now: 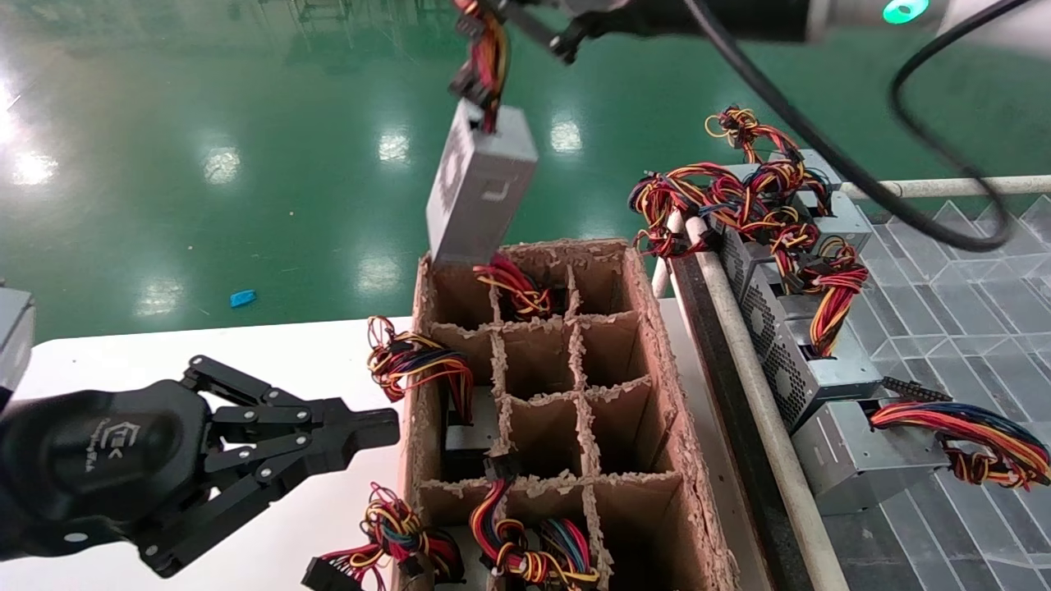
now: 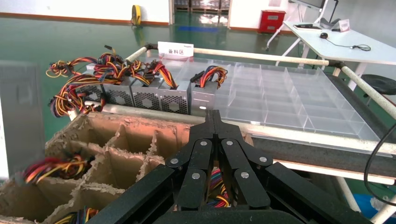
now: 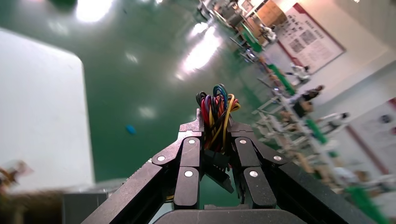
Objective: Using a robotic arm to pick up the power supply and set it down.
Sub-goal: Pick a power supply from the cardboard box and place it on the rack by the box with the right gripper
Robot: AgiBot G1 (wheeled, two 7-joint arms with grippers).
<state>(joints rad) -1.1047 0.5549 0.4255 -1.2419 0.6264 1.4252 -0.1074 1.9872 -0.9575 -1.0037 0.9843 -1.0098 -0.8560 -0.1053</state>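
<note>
Hanging by its wire bundle [image 1: 486, 57], the power supply [image 1: 479, 190] is suspended, tilted, above the far-left cells of the cardboard divider box [image 1: 657, 361], its lower end at the box rim. The right gripper [image 3: 215, 126], above the box, has its jaws clamped on that bundle, as the right wrist view confirms. The left gripper [image 1: 361, 433] is beside the box's left wall, over the white surface [image 1: 271, 361], jaws closed and empty. Further power supplies [image 1: 780, 328] lie beside the box's right wall.

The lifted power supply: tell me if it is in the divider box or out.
Out. The power supply hangs tilted above the cardboard box, held by its wire bundle in the right pincer.
</note>
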